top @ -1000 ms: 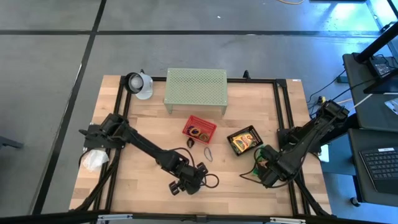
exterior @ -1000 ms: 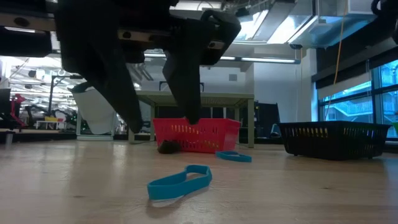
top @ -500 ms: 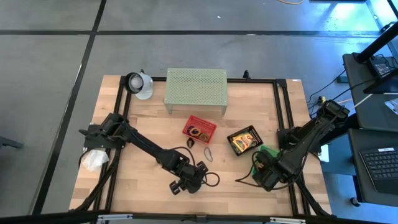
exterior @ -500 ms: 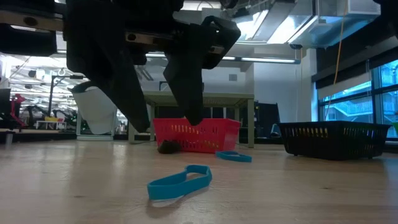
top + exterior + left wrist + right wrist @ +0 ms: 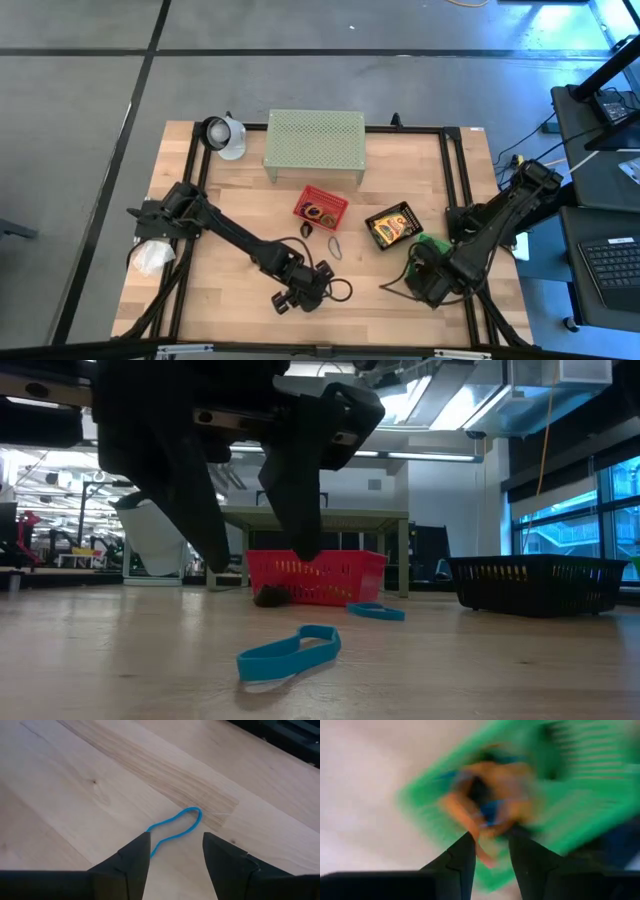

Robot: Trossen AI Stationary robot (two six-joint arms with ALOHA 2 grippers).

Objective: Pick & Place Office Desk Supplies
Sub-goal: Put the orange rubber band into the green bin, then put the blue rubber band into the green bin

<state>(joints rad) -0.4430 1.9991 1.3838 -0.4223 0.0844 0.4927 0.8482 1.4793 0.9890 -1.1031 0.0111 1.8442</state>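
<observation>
Left gripper angled low over blue loop (fingers spread), right gripper parted above green basket.

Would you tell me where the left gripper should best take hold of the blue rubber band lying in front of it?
Probably at the pinched waist of the blue rubber band, coming straight down: it lies flat on the table, its two strands run closest there, and the left gripper hangs over it with jaws open.

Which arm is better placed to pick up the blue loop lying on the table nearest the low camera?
The left: its gripper hovers open directly over the blue loop. The right gripper is over the green basket.
</observation>
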